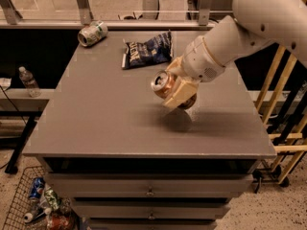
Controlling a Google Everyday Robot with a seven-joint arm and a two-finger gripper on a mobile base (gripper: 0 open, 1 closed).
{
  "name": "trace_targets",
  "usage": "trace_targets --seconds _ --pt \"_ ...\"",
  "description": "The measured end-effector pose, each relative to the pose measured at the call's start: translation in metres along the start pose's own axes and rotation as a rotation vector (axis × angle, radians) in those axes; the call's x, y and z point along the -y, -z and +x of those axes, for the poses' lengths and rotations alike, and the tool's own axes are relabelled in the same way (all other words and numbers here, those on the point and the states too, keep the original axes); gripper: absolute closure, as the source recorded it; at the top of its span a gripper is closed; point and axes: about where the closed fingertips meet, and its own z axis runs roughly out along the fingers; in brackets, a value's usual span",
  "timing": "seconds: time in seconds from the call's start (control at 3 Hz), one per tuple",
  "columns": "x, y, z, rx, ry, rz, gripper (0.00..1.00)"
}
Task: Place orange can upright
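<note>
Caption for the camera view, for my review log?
Tool holds the orange can tilted sideways above the grey table, near a chip bag.

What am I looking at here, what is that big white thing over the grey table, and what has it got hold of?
This is one picture from a single camera, looking down at the front of a grey table with drawers. The big white thing is a robot arm reaching in from the right. At its tip is the end effector, a two-finger clamp, shut on the orange can. The can is held on its side just above the tabletop, silver top facing left, with its shadow below it. On the table lies a dark blue snack bag. Near the back left corner a pale green-and-white can lies on its side. A water bottle stands off to the left, and a wire basket holding cans sits on the floor.
</note>
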Motion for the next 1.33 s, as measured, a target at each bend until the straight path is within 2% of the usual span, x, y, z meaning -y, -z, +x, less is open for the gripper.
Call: trace_targets --seconds 0.33,0.67,1.0,1.33 --pt "-0.008 -0.002 -0.013 0.107 -0.042 -0.02 1.0" --pt "-0.002 0.006 -0.006 0.159 -0.093 0.069 1.0" --pt "0.009 0.017 0.003 0.242 -0.19 0.166 1.0" --pt "0.019 0.022 0.016 0.343 -0.305 0.236 1.0"
